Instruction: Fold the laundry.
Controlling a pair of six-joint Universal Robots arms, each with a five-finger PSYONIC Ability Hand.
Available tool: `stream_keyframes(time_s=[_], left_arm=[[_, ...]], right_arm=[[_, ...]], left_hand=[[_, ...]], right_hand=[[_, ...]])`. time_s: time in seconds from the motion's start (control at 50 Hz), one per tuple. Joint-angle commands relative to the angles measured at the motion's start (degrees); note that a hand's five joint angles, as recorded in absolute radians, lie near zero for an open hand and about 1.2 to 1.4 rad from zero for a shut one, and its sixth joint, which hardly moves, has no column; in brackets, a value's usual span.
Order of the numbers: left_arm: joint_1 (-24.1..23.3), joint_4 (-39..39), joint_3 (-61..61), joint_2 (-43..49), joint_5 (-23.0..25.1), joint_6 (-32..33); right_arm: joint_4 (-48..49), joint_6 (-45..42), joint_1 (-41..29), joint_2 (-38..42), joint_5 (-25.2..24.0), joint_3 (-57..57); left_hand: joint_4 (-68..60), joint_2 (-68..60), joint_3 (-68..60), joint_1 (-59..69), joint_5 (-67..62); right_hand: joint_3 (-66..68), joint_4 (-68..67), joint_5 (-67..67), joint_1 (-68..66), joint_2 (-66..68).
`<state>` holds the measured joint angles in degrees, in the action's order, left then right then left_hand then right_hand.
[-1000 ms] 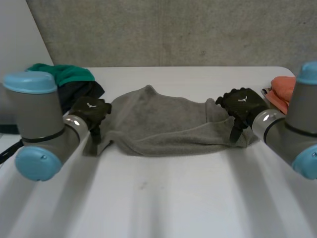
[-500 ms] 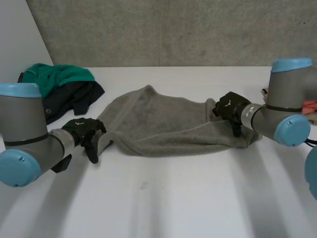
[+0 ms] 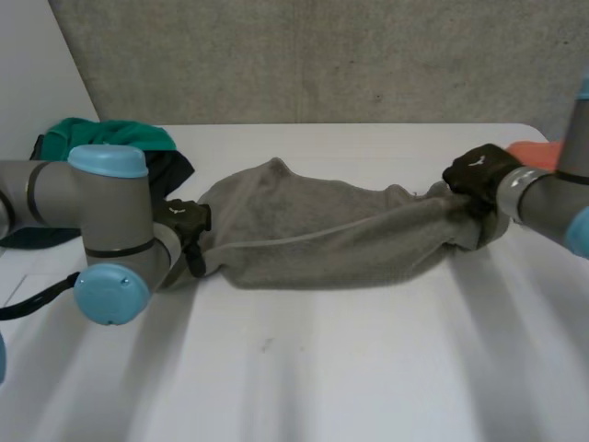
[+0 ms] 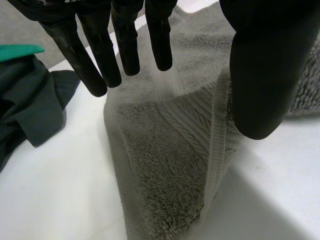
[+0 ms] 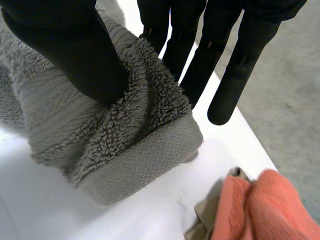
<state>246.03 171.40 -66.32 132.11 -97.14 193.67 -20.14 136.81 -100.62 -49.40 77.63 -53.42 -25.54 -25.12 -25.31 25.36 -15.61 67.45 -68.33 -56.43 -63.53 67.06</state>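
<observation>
A grey towel [image 3: 313, 230] lies stretched across the middle of the white table [image 3: 304, 368]. My left hand [image 3: 185, 221] is at its left end. In the left wrist view its fingers [image 4: 102, 55] are straight and the thumb [image 4: 260, 75] stands apart, hovering over the towel's folded left corner [image 4: 170, 170]. My right hand [image 3: 479, 173] is at the towel's right end. The thumb [image 5: 75, 45] presses the bunched right edge [image 5: 115, 135] against the fingers [image 5: 200, 50] behind it.
A heap of green and dark clothes [image 3: 115, 147] lies at the back left, close to my left hand [image 4: 25, 105]. An orange cloth [image 3: 529, 152] sits at the table's right edge, just beyond my right hand [image 5: 255, 205].
My right hand has moved right and closed on the towel's right end, drawing it out. My left hand has moved in against the towel's left corner.
</observation>
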Motion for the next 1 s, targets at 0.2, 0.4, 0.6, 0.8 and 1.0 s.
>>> stream_keyframes(time_s=[0.2,0.4,0.6,0.8,1.0], left_arm=[[-0.81,-0.71,0.67,0.53,-2.44,5.40],[2.00,-2.65,-6.71,-11.51,-0.24,11.19],[5.16,-11.17,-11.20,-13.02,1.87,30.96],[4.81,-5.38,5.48,-4.67,1.69,32.82],[5.60,9.11,31.06,-3.96,5.65,17.47]], right_arm=[[0.63,8.56,8.95,-17.66,-4.58,-16.71],[-13.33,-1.10,11.77,-19.86,-11.44,-17.68],[-28.90,-23.24,11.33,-17.40,-5.56,-19.35],[-16.97,-14.66,4.12,-9.93,-2.66,-8.12],[19.30,17.57,1.67,-12.03,5.16,5.79]], left_hand=[[-54.46,-54.88,-54.69,54.64,-54.39],[-54.46,-54.88,-54.69,54.64,-54.39],[-54.46,-54.88,-54.69,54.64,-54.39],[-54.46,-54.88,-54.69,54.64,-54.39],[-54.46,-54.88,-54.69,54.64,-54.39]], right_hand=[[12.55,-11.67,-13.57,-16.47,12.94],[12.55,-11.67,-13.57,-16.47,12.94],[12.55,-11.67,-13.57,-16.47,12.94],[12.55,-11.67,-13.57,-16.47,12.94],[12.55,-11.67,-13.57,-16.47,12.94]])
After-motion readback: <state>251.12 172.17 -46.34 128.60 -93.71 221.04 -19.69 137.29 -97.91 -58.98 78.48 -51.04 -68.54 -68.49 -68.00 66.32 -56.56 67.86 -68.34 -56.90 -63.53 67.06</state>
